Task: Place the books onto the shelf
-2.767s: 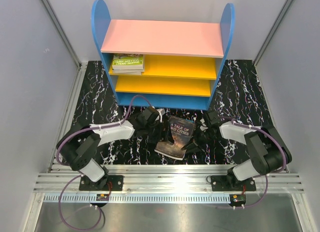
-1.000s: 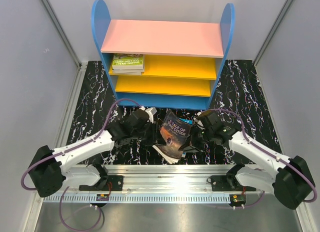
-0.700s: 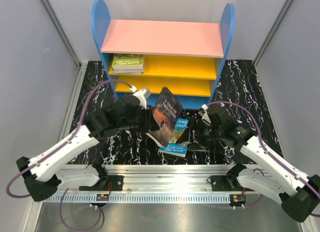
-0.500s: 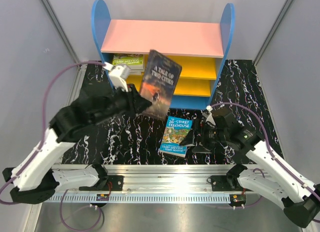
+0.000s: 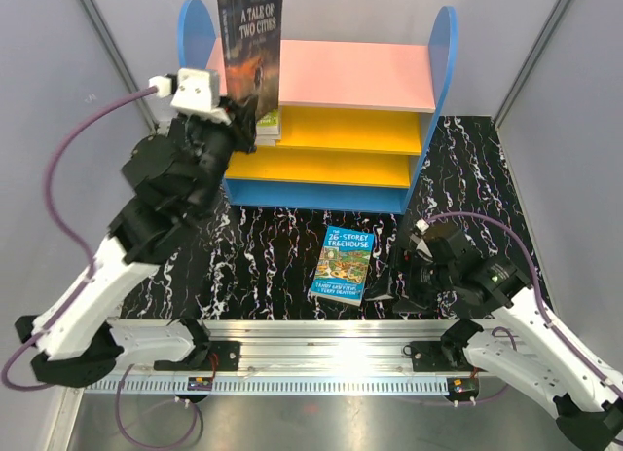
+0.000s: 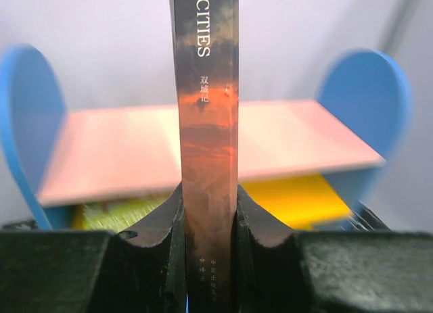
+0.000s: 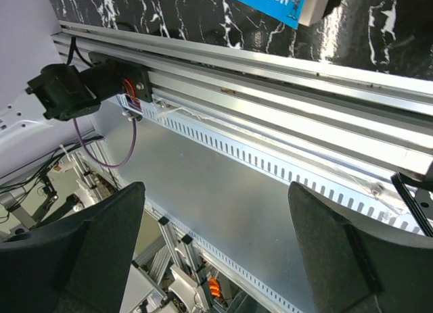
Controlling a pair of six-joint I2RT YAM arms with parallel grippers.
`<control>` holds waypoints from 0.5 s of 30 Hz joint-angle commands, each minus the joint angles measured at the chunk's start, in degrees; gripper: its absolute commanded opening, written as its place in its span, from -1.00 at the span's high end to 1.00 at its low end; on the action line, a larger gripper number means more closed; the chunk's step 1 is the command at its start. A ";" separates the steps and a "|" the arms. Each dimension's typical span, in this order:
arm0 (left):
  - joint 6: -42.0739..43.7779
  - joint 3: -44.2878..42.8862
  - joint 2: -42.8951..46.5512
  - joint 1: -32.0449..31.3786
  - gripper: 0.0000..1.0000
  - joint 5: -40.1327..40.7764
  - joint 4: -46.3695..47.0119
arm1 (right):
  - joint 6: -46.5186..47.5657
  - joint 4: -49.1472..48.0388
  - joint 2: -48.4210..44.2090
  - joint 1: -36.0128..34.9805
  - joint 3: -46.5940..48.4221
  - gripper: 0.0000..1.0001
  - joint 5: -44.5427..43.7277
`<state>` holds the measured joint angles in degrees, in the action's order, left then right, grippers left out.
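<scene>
"A Tale of Two Cities" (image 5: 249, 42) is held upright in front of the shelf (image 5: 316, 76) by the left tool (image 5: 243, 120); the right tool (image 5: 397, 287) is spread wide and empty.

The dark paperback is clamped at its lower edge between both fingers (image 6: 162, 225) of the left tool and is seen edge-on in the left wrist view, raised above the level of the pink top board (image 6: 122, 157). A yellow-green book (image 5: 270, 123) is seen lying flat at the left end of the upper yellow board (image 5: 350, 130). The blue "26-Storey Treehouse" (image 5: 343, 264) is laid cover-up on the black marbled desk (image 5: 263, 256), just beside the right tool, by which nothing is gripped. An aluminium rail (image 7: 270, 63) is seen beyond its parted fingers.
</scene>
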<state>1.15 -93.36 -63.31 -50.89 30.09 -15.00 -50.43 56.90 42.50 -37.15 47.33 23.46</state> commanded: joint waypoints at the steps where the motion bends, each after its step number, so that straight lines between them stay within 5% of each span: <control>1: 16.76 -2.17 -4.18 1.14 1.00 9.20 33.76 | 0.69 5.66 -2.41 -0.38 2.76 -0.86 -2.63; 4: 21.00 -2.70 -8.05 3.94 1.00 8.94 41.17 | 0.60 9.08 -4.17 -0.38 3.38 -0.85 -3.77; 9: 14.33 -2.01 -10.69 11.33 1.00 9.20 41.81 | 2.09 14.45 -6.38 -0.47 6.98 -0.84 -6.58; 15: 14.95 6.51 -11.23 15.91 1.00 15.09 49.98 | 4.73 19.91 -9.01 -0.47 10.33 -0.84 -9.58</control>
<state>16.56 -87.59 -77.01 -36.12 42.30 17.47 -47.83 73.08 34.92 -37.12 56.12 16.67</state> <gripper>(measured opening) 0.256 0.923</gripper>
